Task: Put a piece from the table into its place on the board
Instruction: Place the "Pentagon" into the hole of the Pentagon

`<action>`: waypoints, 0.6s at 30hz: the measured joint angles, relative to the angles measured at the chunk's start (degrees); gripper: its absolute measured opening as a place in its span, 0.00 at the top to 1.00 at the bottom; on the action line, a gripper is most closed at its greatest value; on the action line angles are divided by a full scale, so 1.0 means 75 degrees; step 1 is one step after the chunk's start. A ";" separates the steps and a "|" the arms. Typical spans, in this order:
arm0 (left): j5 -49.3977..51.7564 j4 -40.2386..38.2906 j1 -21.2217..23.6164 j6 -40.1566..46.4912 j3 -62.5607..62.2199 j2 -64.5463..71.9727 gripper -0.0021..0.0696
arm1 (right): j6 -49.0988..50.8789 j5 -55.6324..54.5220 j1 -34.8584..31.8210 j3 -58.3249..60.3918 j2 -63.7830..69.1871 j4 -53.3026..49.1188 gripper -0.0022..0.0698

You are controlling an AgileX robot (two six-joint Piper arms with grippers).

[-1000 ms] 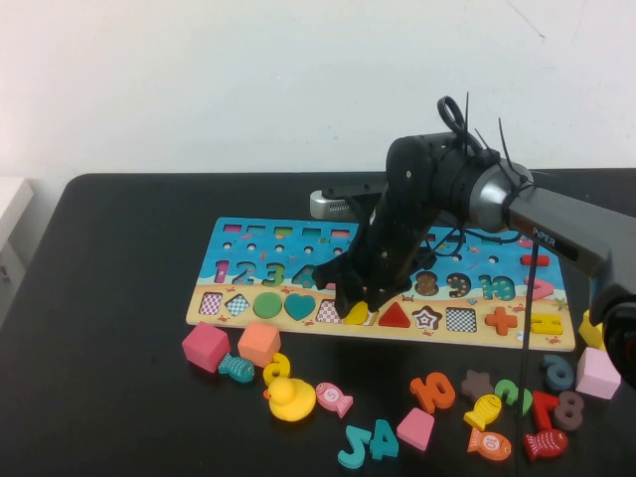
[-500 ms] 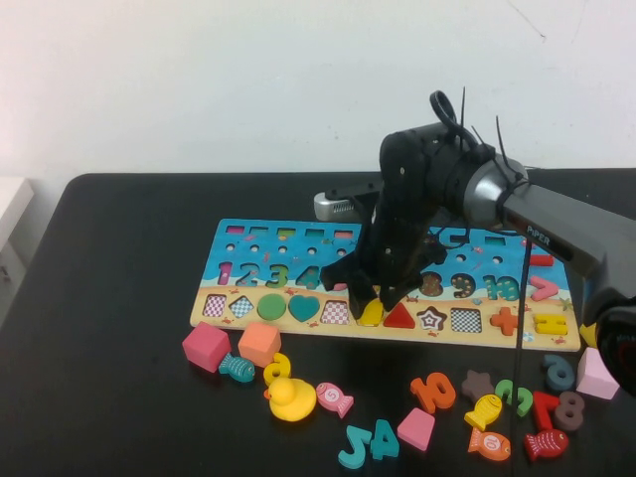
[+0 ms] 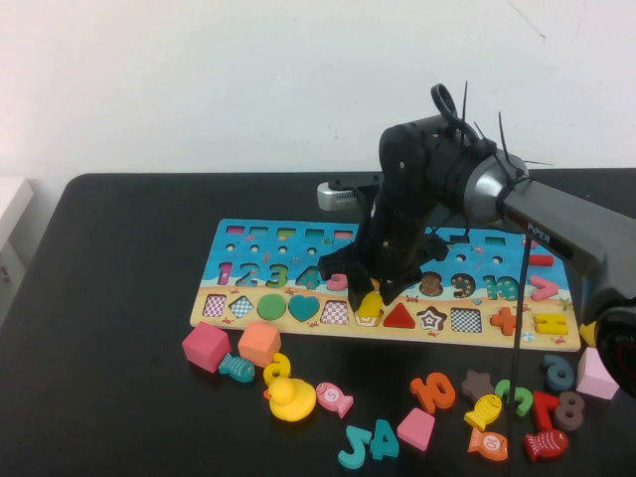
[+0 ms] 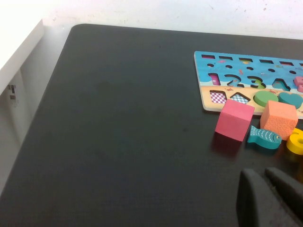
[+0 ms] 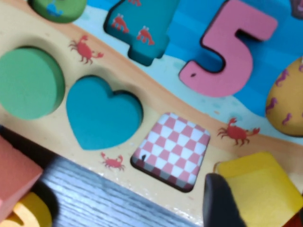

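Black table [image 3: 119, 417] carries everything, and nearest me lie loose pieces: a yellow duck [image 3: 290, 398], a pink cube [image 3: 205, 346] and an orange cube [image 3: 258, 343]. Beyond them the board [image 3: 298, 260] lies lengthwise. Compared with a second ago it sits slightly further right in the high view, and the yellow piece [image 3: 371, 304] now rides higher: then it lay low at the board's front edge, now it is lifted and tilted over its place [image 3: 369, 318], whose tan outline peeks out beneath. My right tool [image 3: 373, 298] is over the shape row between the checkered square [image 3: 336, 312] and the red triangle [image 3: 398, 316], jaws spread wide and clamped on the piece; one dark finger [image 5: 220, 198] overlaps the yellow face. My arm hides the middle numbers on the blue band. My left tool [image 4: 272, 201] is parked nearer me than the high view reaches, cut off at the frame's edge, fingers pressed together with nothing between them.
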 joint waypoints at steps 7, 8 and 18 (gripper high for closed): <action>0.0000 0.0000 0.0000 0.0000 0.0000 0.0000 0.97 | 0.0258 -0.0029 0.0000 0.0000 0.0101 -0.0012 0.47; 0.0000 0.0000 0.0000 0.0000 0.0000 0.0000 0.97 | 0.0290 -0.0029 0.0000 0.0000 0.0101 -0.0012 0.47; 0.0000 0.0000 0.0000 0.0018 0.0000 0.0000 0.97 | 0.0636 0.0068 0.0000 -0.0047 0.0126 -0.0029 0.47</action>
